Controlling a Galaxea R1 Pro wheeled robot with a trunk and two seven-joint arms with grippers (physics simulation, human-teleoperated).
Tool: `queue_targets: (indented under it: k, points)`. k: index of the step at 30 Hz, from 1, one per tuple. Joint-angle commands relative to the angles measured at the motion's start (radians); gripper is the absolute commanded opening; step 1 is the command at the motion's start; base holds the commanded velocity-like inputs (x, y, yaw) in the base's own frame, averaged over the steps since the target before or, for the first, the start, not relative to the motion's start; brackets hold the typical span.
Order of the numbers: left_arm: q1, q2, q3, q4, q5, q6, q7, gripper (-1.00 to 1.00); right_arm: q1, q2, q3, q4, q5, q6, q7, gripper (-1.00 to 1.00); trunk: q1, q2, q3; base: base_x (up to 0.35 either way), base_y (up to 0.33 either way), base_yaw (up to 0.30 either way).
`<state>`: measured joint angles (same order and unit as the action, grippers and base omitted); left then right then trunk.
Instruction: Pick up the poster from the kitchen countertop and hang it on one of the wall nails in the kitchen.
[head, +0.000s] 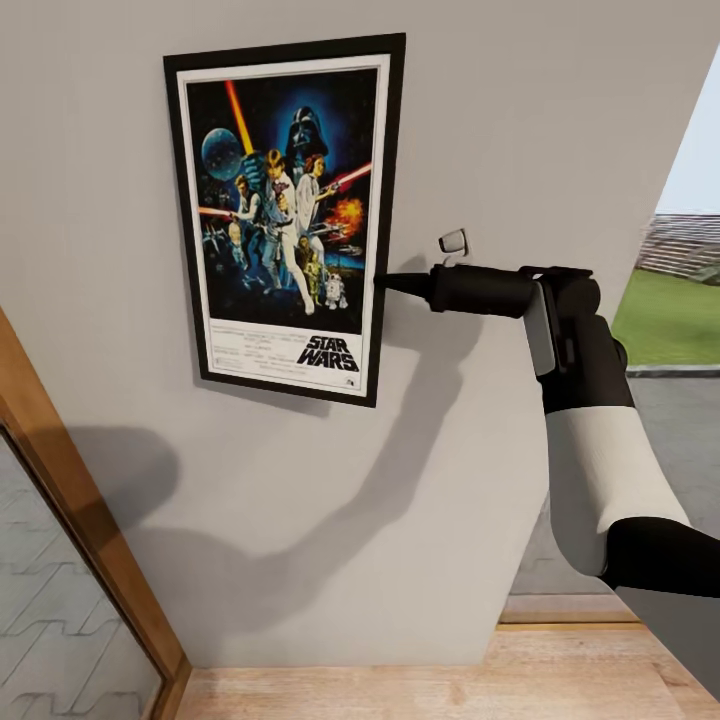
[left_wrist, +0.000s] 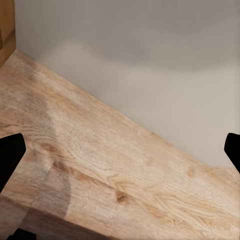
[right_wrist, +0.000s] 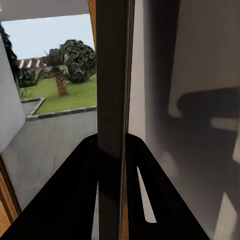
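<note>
Poster (head: 288, 215) edge pinched in our right gripper (head: 385, 282), we should keep it flat to the wall (head: 500, 120) and release only once it hangs.

Home interior: plain grey wall (head: 520, 120), wood floor (left_wrist: 110, 170), framed poster (head: 285, 215), garden outside (right_wrist: 65, 95).

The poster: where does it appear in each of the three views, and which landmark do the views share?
Head view: the poster hangs on the grey wall, upper left, its right edge at the right gripper.
Right wrist view: seen edge-on between the jaws.
Left wrist view: not in it.
Shared landmark: the grey wall.
</note>
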<state>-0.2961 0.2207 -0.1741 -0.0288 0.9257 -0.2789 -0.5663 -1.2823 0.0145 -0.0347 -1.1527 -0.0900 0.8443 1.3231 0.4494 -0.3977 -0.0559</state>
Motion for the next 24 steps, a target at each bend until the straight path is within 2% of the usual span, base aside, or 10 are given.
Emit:
queue_targets:
  k: [1,24]
  points:
    - [-0.001,0.000,-0.008,0.001,0.007,-0.005,-0.003,1.00,-0.001,0.001,-0.002,0.001,-0.002,0.010,0.006,-1.00,0.001,-0.002,-0.002,0.000,0.000,0.000]
    - [-0.001,0.000,-0.008,0.001,0.007,-0.004,-0.003,1.00,0.006,0.001,-0.002,0.001,-0.002,0.010,0.008,-1.00,0.001,-0.002,-0.002,0.000,0.000,0.000]
